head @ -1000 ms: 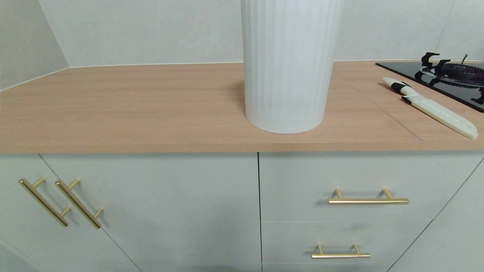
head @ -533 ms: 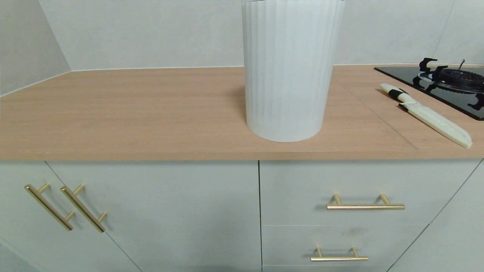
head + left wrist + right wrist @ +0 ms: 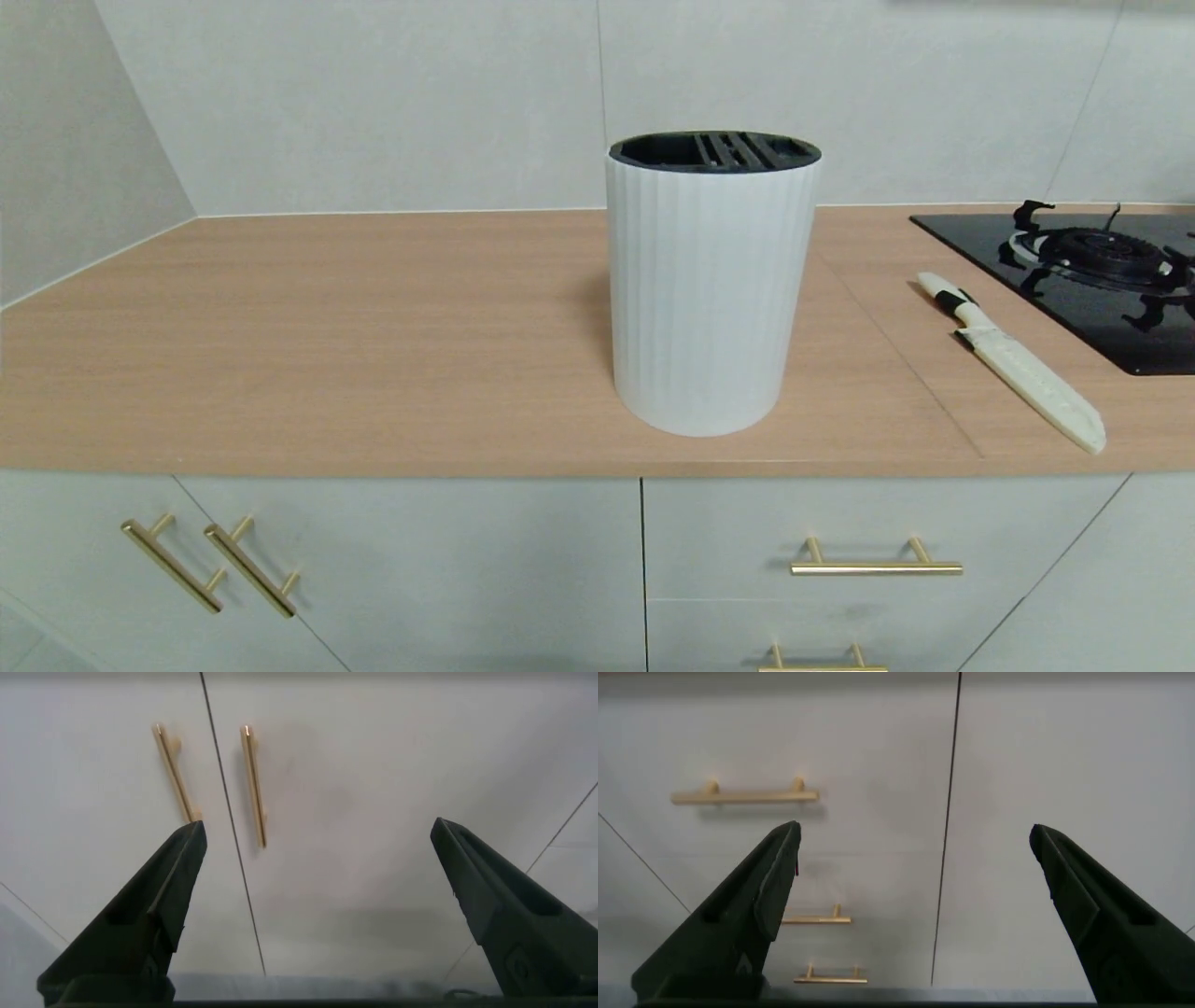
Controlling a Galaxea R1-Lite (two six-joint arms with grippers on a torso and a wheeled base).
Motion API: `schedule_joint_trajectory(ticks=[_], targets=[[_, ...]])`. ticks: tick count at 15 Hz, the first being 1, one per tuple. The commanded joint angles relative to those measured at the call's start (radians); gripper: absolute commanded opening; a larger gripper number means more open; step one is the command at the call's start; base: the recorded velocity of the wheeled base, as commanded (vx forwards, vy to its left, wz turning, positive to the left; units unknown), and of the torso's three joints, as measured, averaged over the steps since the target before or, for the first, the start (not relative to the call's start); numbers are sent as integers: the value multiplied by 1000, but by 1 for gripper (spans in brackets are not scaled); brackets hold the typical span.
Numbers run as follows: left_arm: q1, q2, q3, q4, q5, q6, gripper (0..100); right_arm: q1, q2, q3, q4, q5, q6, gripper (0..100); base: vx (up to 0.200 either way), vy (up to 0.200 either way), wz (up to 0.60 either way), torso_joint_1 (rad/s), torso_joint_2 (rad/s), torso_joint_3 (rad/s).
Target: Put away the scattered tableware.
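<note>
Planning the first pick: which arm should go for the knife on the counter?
Right, probably. The knife lies right of the white holder, beside the stove. The right gripper is open and faces the drawers below that end; the left gripper faces the doors farther left.

One knife (image 3: 1013,369), one slotted holder (image 3: 705,299)
</note>
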Motion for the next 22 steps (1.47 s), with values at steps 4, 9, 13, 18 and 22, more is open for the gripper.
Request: schedule_joint_trajectory(ticks=[4,9,13,18,22], targets=[[0,0,0,0,1,0,100,0,1,0,-1,0,0,100,0,0,0,193,-466,-281],[0,0,0,0,1,0,100,0,1,0,1,0,1,100,0,0,0,212,-492,-281],[0,0,0,0,1,0,100,0,1,0,-1,0,1,100,0,0,0,232,-514,-293],[0,0,0,0,1,0,100,0,1,0,-1,0,3,100,0,0,0,252,-546,-297],[0,0,0,0,1,0,100,0,1,0,-1,0,3,100,0,0,0,276,-591,-310]])
